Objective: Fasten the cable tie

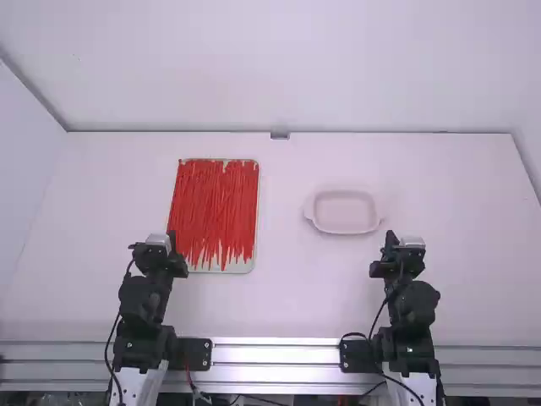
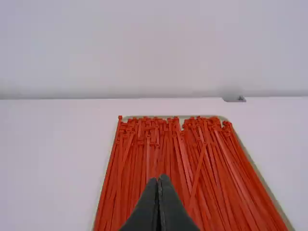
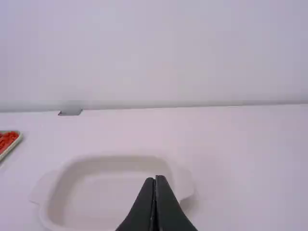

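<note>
Lying side by side in a thick red heap, the cable ties (image 1: 215,211) covered a flat pale tray (image 1: 250,269) on the white table (image 1: 423,279). They were long, thin and straight. All of them ran the same way, from the tray's near end to its far end, loose and uncovered. The left gripper (image 2: 159,179) hung at the tray's near left corner, over the near ends of the ties. Its two black fingers were pressed together with nothing between them. A white dish (image 1: 341,194) with small handles sat to the right of the tray. The right gripper (image 3: 155,179) was farther right of the tray, on the near side of that dish, and its fingers were pressed together too. A small grey clip (image 1: 280,134) sat at the table's far edge, beyond the tray's far right corner.
</note>
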Controlling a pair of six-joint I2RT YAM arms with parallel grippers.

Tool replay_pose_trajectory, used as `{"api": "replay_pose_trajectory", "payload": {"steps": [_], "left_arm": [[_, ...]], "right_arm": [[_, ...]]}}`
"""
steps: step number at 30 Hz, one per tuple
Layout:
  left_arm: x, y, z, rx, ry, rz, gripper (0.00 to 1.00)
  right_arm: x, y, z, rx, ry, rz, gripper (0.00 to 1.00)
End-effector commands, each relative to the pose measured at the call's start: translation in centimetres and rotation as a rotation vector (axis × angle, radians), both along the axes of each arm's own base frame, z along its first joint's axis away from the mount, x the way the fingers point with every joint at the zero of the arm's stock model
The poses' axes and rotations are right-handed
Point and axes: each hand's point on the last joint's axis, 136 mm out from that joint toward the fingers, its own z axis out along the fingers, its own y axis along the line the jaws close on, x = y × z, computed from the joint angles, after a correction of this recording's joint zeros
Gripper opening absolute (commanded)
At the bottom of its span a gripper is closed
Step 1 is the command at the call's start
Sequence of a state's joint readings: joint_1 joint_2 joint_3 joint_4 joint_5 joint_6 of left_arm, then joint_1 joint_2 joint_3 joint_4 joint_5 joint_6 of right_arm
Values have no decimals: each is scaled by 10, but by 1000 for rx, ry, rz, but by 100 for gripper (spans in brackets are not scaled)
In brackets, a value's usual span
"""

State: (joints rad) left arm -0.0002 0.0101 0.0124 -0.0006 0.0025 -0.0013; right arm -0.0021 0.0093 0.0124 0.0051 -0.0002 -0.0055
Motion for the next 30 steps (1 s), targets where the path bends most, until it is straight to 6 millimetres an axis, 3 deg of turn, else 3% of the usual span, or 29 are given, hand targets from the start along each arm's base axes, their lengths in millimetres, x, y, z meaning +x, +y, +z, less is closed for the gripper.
{"api": "replay_pose_trajectory", "payload": {"steps": [1, 15, 22, 30], "left_arm": [[0, 0, 0, 0, -1, 0, 0], [-2, -1, 21, -10, 36, -3, 8], [-2, -9, 31, 1, 141, -51, 18], [3, -17, 26, -19, 293, -88, 32]], "right_arm": [[0, 0, 0, 2, 0, 2, 0], [-1, 4, 20, 7, 39, 20, 8], [1, 12, 29, -12, 134, 62, 18], [9, 22, 29, 9, 272, 96, 32]]}}
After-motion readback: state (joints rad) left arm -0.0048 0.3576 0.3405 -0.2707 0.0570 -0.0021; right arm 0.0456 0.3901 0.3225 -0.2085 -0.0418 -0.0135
